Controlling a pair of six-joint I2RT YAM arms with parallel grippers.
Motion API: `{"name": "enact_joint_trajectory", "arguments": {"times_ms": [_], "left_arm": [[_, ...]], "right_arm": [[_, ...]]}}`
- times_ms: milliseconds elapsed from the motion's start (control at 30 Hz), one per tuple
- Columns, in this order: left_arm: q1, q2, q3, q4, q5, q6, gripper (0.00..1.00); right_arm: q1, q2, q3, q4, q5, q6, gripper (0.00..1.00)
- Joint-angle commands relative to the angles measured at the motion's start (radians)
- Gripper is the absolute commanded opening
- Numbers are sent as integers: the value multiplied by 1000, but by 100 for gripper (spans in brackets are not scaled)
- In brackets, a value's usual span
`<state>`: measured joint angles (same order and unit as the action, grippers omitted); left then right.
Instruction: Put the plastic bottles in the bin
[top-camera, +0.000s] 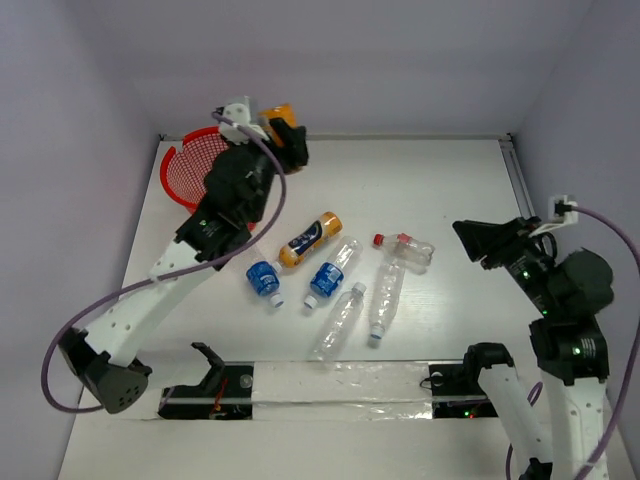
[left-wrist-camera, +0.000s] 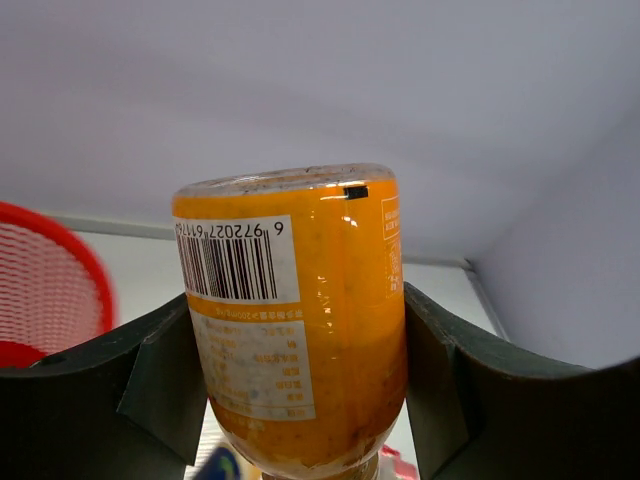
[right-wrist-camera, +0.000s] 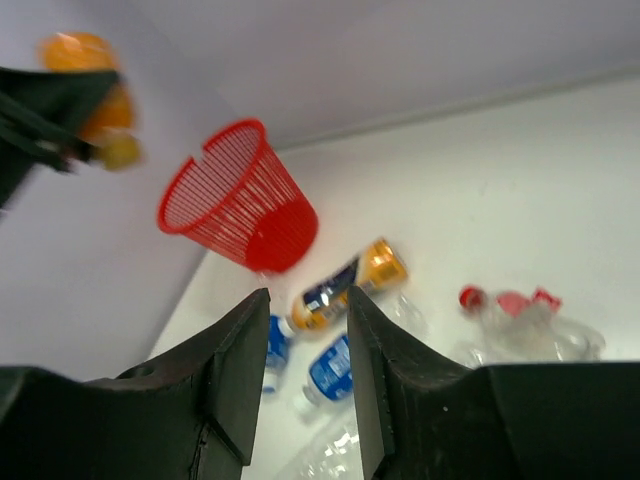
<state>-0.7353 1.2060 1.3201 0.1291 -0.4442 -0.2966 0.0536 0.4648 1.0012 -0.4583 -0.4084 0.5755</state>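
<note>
Firmly, the left hand (top-camera: 285, 140) pinches the stubby orange bottle (left-wrist-camera: 290, 340) across its labelled body, raised near the bin (top-camera: 185, 170) but not plainly over it. The bottle looks empty, so it is probably light and easily squeezed. The clear bottles (top-camera: 385, 295) on the tabletop (top-camera: 450, 190) look light and crushable, so a mid-body grip suits them. The right hand (right-wrist-camera: 305, 310) hangs spread and empty.

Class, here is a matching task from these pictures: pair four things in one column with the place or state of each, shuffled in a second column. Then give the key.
Column 1
1. stubby orange bottle
2. red bin
3. orange-and-blue labelled bottle
4. right end effector

Column 2
A. open, holding nothing
B. lying on the table
C. gripped by the left end effector
D. at the table's far left corner

Pairs: 1-C, 2-D, 3-B, 4-A
</note>
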Motion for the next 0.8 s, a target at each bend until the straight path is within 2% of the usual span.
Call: {"name": "enact_joint_trajectory", "arguments": {"times_ms": [0,100,233,333,367,467,567,767], "left_arm": [[121,-80,-15,-8,12,14,48],[221,-71,-28,-17,56,20,48],[408,-5,-42,-16,104,28,48],[487,42,-48,10,133,33,48],[529,58,-44,13,140,33,48],[582,105,-35,24,157,39,49],[593,142,-50,55,160,60,51],[625,193,-107,121,162,73,57]], "right_arm": [[21,24,-101,53,-12,-29,42],[92,43,-195,59,55,-40,42],[212,106,-298,78,199,-37,45],[320,142,-372,133,290,9,66],[343,170,-386,144,308,20,79],[426,234,-420,179,365,53,94],[468,270,-443,197,405,80,100],[479,343,-481,263,439,103,100]]}}
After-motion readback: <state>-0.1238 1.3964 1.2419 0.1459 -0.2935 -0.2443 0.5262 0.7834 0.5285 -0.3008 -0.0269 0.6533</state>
